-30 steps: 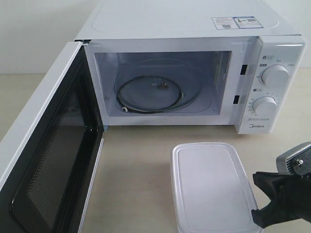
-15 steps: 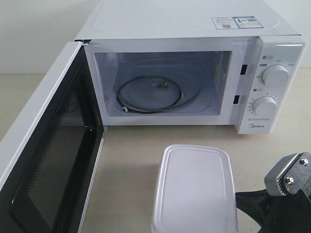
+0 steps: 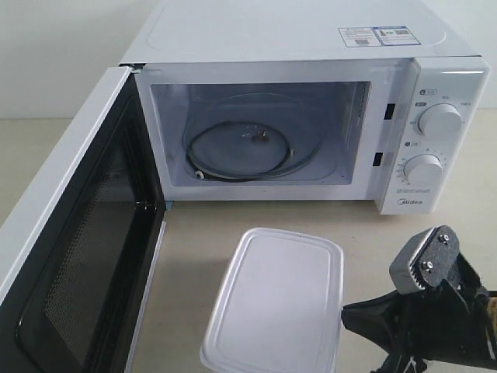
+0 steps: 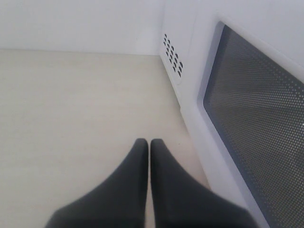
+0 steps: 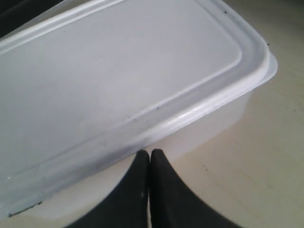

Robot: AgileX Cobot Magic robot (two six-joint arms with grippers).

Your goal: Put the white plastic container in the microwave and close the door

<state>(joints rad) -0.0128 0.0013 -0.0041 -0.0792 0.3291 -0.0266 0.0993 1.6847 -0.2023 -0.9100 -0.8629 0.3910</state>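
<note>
The white plastic container [image 3: 276, 303] lies lid up on the table in front of the microwave [image 3: 311, 116], turned slightly askew. My right gripper [image 3: 347, 318] is shut and empty, its tips against the container's right side wall just under the lid rim [image 5: 190, 116]. In the right wrist view the right gripper [image 5: 150, 153] touches the container [image 5: 118, 76]. The door [image 3: 78, 256] stands wide open to the left, black mesh inside. The glass turntable [image 3: 245, 151] is bare. My left gripper [image 4: 148, 142] is shut over bare table beside the door's outer window [image 4: 256, 123].
The microwave's two knobs [image 3: 439, 120] sit on its right panel. Beige table [image 3: 202, 256] stretches between the open cavity and the container. The open door fills the left side of the exterior view.
The container has slid left and turned a little, pushed by my shut right gripper, which has moved left.
</note>
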